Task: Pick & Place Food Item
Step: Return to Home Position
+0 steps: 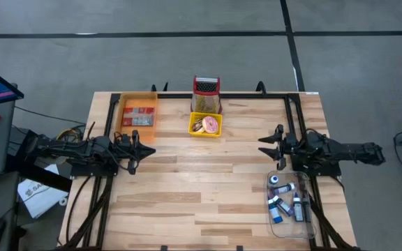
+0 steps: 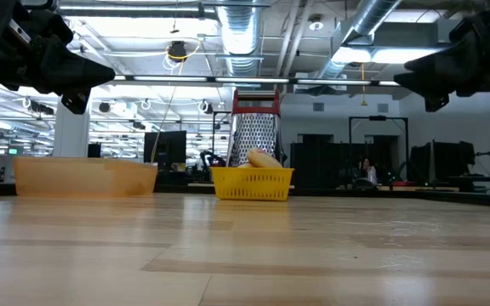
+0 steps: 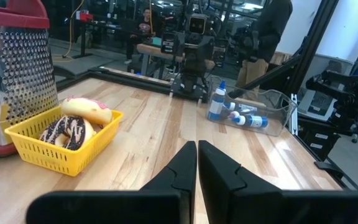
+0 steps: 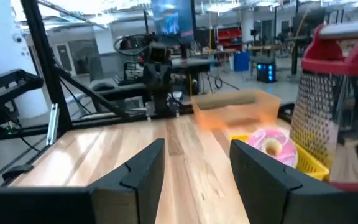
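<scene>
"Two grippers: how do they stand?"

"The left gripper hangs above the table's left side, fingers pressed together, holding nothing. The right gripper hangs above the right side, fingers spread, nothing between them. They face each other across the bare middle."

"And the food?"

"The popcorn bag lies flat in the orange bin at the far left corner, beyond the left gripper. The bottles sit in the clear bin at the near right, just beside the right arm."

"Anything between?"

"A yellow basket with donuts at the far middle. The grater stands upright just behind it; whether they touch, I cannot tell."
</scene>
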{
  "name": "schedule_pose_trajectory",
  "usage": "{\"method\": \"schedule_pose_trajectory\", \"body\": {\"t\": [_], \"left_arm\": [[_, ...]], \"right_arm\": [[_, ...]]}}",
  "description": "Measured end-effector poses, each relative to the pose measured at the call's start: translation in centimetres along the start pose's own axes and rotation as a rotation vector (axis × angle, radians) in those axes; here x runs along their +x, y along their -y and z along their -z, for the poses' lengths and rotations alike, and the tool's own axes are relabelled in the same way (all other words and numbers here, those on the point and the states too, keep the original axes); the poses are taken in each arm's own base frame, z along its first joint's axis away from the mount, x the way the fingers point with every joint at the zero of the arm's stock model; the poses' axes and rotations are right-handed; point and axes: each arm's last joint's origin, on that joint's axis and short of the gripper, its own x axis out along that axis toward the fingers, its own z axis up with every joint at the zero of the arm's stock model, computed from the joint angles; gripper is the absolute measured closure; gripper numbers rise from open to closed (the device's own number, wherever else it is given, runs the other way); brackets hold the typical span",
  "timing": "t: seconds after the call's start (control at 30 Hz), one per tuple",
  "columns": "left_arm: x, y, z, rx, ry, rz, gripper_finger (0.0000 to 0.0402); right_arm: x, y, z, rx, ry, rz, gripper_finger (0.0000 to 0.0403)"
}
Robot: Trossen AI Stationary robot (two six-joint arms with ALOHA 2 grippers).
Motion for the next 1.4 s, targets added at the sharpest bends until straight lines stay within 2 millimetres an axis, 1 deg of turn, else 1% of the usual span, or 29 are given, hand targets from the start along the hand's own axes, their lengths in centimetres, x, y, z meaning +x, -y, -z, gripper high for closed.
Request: {"method": "schedule_pose_trajectory", "body": {"t": [0.2, 1.4], "left_arm": [[0.00, 0.00, 0.01, 0.000, -0.001, 0.000, 0.0390], [0.01, 0.00, 0.01, 0.000, -0.001, 0.000, 0.0390]], "right_arm": [[0.00, 0.12, 0.18, -0.043, -0.020, 0.013, 0.0228], [0.06, 0.11, 0.33, -0.048, -0.037, 0.012, 0.0228]]}}
